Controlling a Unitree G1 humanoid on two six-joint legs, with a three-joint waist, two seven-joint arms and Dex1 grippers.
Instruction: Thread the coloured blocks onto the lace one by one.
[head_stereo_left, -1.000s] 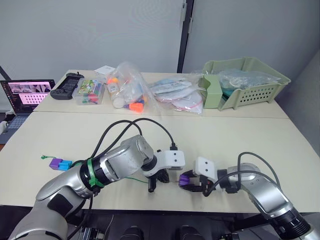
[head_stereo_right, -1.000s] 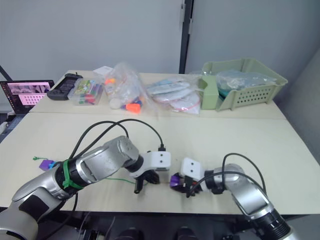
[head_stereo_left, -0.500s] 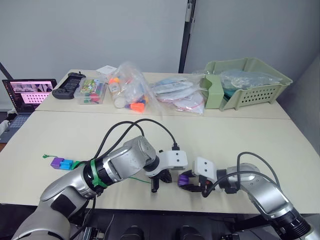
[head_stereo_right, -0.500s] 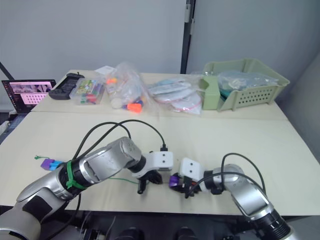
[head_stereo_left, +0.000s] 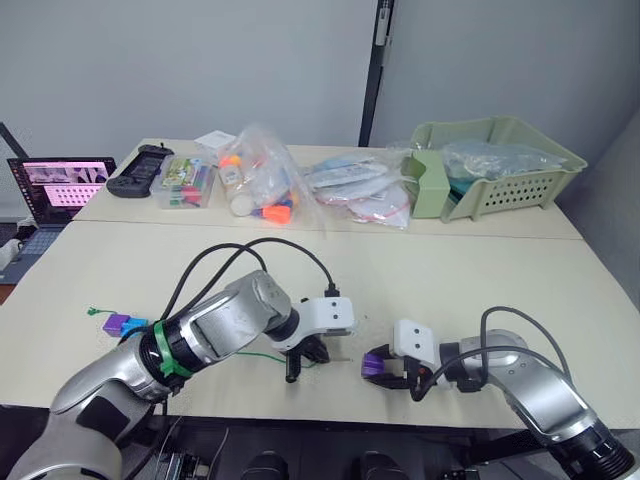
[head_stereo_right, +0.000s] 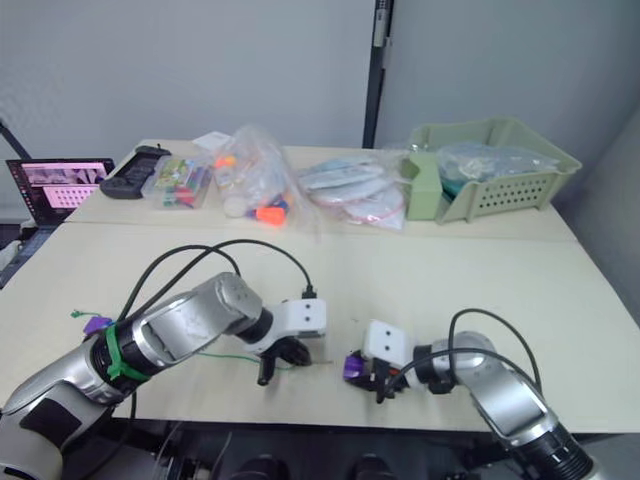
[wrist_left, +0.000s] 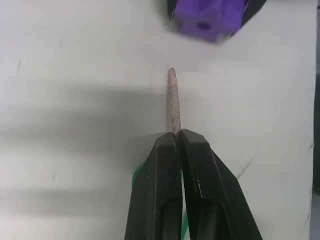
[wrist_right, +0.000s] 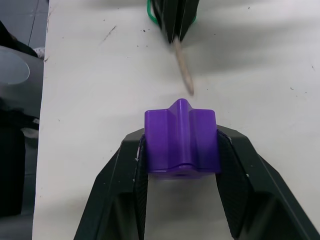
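Held low over the near edge of the tabletop (head_stereo_left: 480, 270): a purple block (wrist_right: 181, 136), pinched at two opposite sides by the right tool (wrist_right: 181, 165), fingers drawn in to the block's width. Looked light, hard and smooth-sided, likely to twist or squirt out under an off-centre squeeze, so best taken square across flat faces with the bore left uncovered, much as gripped here. Showed a small hole (wrist_left: 203, 24) on the face turned toward the other arm. Just apart from it, pointed roughly at that face but not touching: the lace (head_stereo_left: 262, 356), caught by its pale needle tip (wrist_left: 173, 101) in the left tool (wrist_left: 179, 137), fingers closed tight on the tip's rear with most of the stiff length left proud. Judged rigid enough at the tip to steer into the bore, though slightly askew of the hole in the wrist views; limp and thin behind it, bound to trail and snag, so worth gripping only on the stiff part, close behind the point. Trailed as green cord under the left arm across the tabletop toward the far left. Lay there, well apart from both tools: another purple block (head_stereo_left: 117, 323) and a blue block (head_stereo_left: 135, 327), touching one another, seemingly already on the cord, with a green knotted end (head_stereo_left: 92, 312) just beyond. Further back on the tabletop: bagged toys (head_stereo_left: 258, 185) and a pale green basket (head_stereo_left: 500, 165); a laptop beyond its left edge.
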